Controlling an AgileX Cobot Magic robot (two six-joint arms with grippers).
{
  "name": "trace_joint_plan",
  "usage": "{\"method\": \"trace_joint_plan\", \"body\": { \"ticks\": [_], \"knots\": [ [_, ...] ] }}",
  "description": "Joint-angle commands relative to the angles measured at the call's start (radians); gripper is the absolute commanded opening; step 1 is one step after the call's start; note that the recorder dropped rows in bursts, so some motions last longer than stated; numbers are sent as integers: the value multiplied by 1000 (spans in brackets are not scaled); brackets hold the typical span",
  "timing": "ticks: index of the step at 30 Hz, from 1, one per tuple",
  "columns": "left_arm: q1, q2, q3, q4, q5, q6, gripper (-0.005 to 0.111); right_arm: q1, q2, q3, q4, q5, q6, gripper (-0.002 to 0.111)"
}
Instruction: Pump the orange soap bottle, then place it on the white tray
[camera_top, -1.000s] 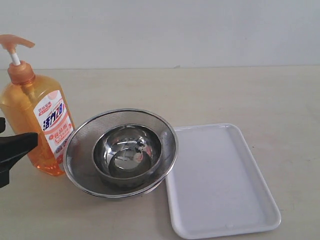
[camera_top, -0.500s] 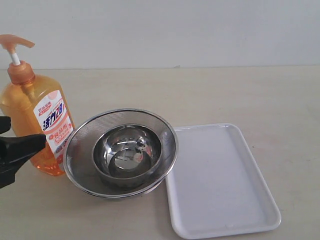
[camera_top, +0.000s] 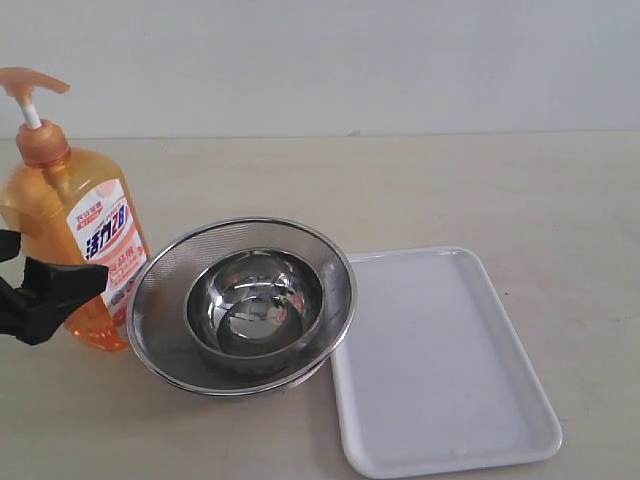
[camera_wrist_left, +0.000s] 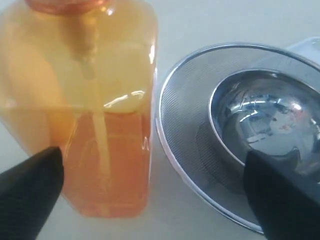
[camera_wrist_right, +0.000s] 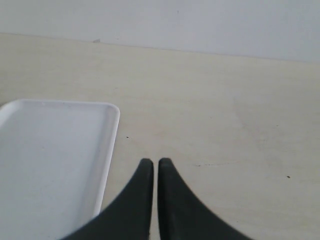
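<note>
Bottle (camera_top: 70, 230) stands at the far left of the exterior view on the desk (camera_top: 480, 190), just beside the strainer (camera_top: 160, 290). Its pump head sits raised on a white stem at the upper left. It is tall, flat-sided, translucent orange plastic with a glossy label. The wrist view shows liquid only in the lower part.

Left claw (camera_wrist_left: 150, 162) is spread wide and holds nothing. One finger lies in front of the bottle's body and the other hangs over the strainer's rim. This looks like the approach to the bottle. To do it well, the claw should probably shift toward the bottle so both fingers bracket its smooth walls, clear of the strainer, and steady it low while the head is pressed.

Strainer is fine steel mesh, round and shallow, with a mirror-polished bowl (camera_top: 255, 300) inside. Tray (camera_top: 440, 360), at lower right, is flat white plastic with a low rim and rounded corners. Right claw (camera_wrist_right: 151, 162) is pinched closed on nothing, above bare desk near a tray corner.
</note>
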Motion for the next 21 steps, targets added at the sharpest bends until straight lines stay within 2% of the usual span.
{"method": "trace_joint_plan", "body": {
  "ticks": [1, 7, 12, 18, 20, 21],
  "knots": [
    [0, 59, -41, -7, 0, -1, 90, -3, -4, 0, -9, -13, 1, 1],
    [0, 138, -79, -7, 7, 7, 90, -3, -4, 0, -7, -13, 1, 1],
    [0, 145, -79, -7, -83, 0, 90, -3, -4, 0, -7, -13, 1, 1],
    [0, 145, -79, -7, -75, 3, 90, -3, -4, 0, -7, -13, 1, 1],
    [0, 145, -79, -7, -67, 112, 90, -3, -4, 0, -7, -13, 1, 1],
    [0, 145, -79, -7, -67, 102, 90, -3, -4, 0, -7, -13, 1, 1]
  ]
}}
